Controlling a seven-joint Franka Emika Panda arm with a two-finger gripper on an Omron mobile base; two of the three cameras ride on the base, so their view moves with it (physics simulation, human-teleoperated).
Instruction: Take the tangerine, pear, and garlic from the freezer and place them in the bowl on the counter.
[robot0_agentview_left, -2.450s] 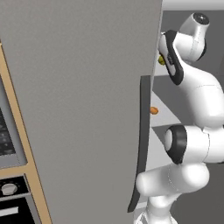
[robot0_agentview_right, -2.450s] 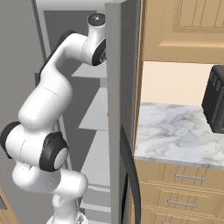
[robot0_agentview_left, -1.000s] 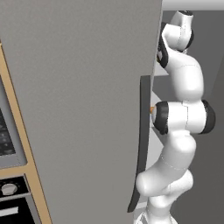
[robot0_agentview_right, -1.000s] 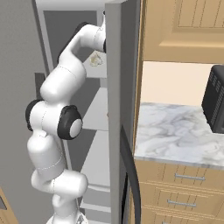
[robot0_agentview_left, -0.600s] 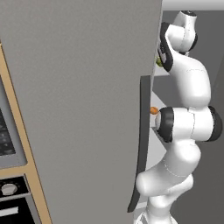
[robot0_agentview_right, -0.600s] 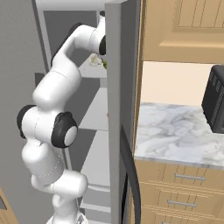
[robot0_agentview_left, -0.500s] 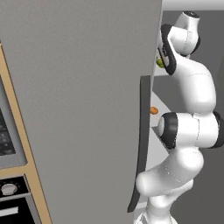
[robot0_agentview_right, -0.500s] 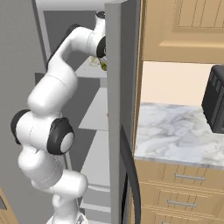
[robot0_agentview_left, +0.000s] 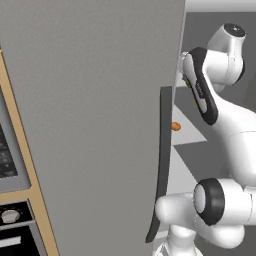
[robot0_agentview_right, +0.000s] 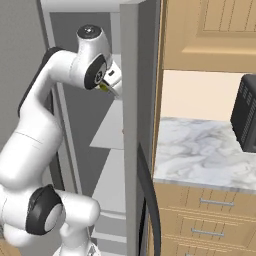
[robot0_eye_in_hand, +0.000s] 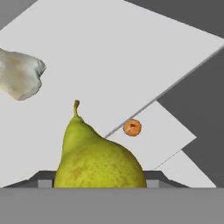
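The yellow-green pear (robot0_eye_in_hand: 98, 159) stands close up in the hand view, with my gripper (robot0_agentview_right: 112, 83) shut on it; a sliver of it shows at the hand (robot0_agentview_right: 104, 88). The whitish garlic (robot0_eye_in_hand: 19, 78) lies on the upper pale shelf (robot0_eye_in_hand: 131, 57) of the open freezer (robot0_agentview_right: 131, 100). On a lower shelf lies the tiny orange tangerine (robot0_eye_in_hand: 132, 127), also seen past the door edge (robot0_agentview_left: 176, 126). The marbled counter (robot0_agentview_right: 200, 150) lies to the right of the freezer. The bowl is out of view.
The grey freezer door (robot0_agentview_left: 90, 125) with its dark curved handle (robot0_agentview_left: 161, 165) stands open at my right. A dark appliance (robot0_agentview_right: 246, 120) sits on the counter's right end. Tan drawers (robot0_agentview_right: 210, 220) lie below it, wooden cabinets above. An oven panel (robot0_agentview_left: 10, 220) is far left.
The hand has drawn back from deep in the freezer toward its opening, with the pear in its grip. The elbow has dropped lower. Garlic and tangerine stay on their shelves.
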